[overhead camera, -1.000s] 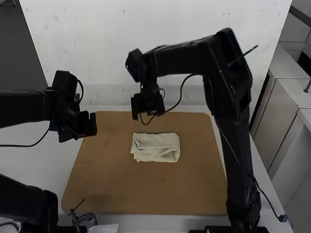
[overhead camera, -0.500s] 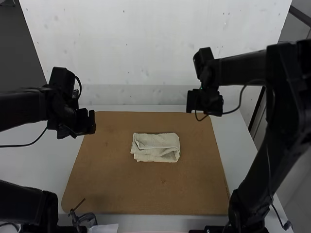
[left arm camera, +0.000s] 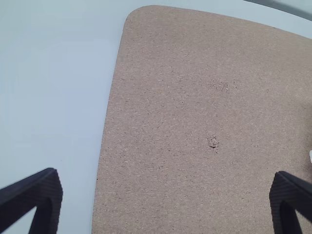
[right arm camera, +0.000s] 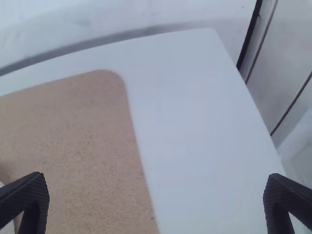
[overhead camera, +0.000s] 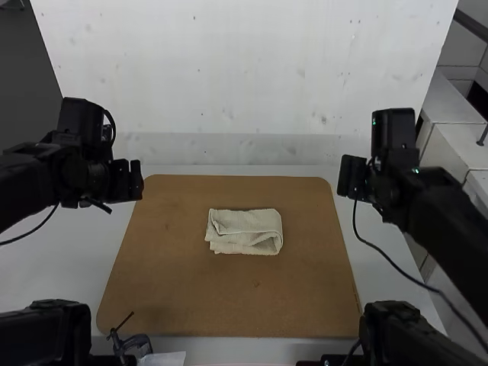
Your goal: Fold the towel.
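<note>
High view: folded cream cloth towel (overhead camera: 244, 221) lies on brown rect. board (overhead camera: 229, 297); black L gripper (overhead camera: 128, 180) near board's far L corner, black R gripper (overhead camera: 351, 177) near far R; both w/ jaws spread wide.

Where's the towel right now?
In the high view, the towel lies folded near the middle of the brown board, with one robot arm off to either side.

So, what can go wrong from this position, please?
The towel lies as a small layered bundle on the brown board, its front edge uneven, so another fold might come out crooked or slip open. Both the left gripper and the right gripper are open and away from it, so a low approach could push the layers apart.
</note>
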Motion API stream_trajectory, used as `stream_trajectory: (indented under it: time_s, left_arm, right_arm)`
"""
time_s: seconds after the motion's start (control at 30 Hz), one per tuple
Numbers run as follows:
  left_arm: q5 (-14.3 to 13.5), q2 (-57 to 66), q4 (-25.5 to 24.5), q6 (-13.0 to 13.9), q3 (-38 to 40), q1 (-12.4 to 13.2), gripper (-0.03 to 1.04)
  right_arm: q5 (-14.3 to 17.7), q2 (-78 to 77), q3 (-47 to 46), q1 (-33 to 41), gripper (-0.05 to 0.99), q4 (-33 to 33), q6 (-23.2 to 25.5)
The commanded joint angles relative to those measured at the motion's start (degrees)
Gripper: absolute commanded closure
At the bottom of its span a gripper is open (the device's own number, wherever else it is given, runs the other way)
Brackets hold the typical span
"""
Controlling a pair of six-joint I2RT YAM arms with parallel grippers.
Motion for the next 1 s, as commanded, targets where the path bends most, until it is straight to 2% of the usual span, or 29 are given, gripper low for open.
stream_trajectory:
  time_s: [0.0, 0.23, 0.43, 0.73, 0.87, 0.97]
  left_arm:
    - [-0.8, -3.7, 0.2, -0.3, -1.1, -0.2, 0.06]
    - [-2.1, -9.0, -0.6, -0.3, -2.1, -0.1, 0.06]
    - [-2.1, -13.9, -3.3, -1.6, -2.3, -0.3, 0.06]
    - [-2.2, -23.0, -5.6, -2.4, -2.8, -0.5, 0.06]
    - [-4.4, -28.9, -5.6, -2.3, -2.7, 0.3, 0.07]
    - [-4.7, -33.2, -7.0, -3.0, -2.5, 1.0, 0.07]
  right_arm:
    - [0.6, -10.1, -3.6, -2.8, -0.03, 0.3, -3.2]
    - [0.4, -24.7, -11.1, -4.8, -0.02, 1.2, -7.8]
    - [-2.0, -30.1, -13.9, -4.3, -0.02, 0.9, -8.0]
    - [-3.0, -38.6, -16.7, -4.0, -0.02, 1.4, -8.5]
    - [-3.0, -40.4, -16.8, -3.9, -0.02, 1.7, -8.9]
    - [-3.2, -40.4, -16.9, -3.7, -0.02, 1.6, -8.9]
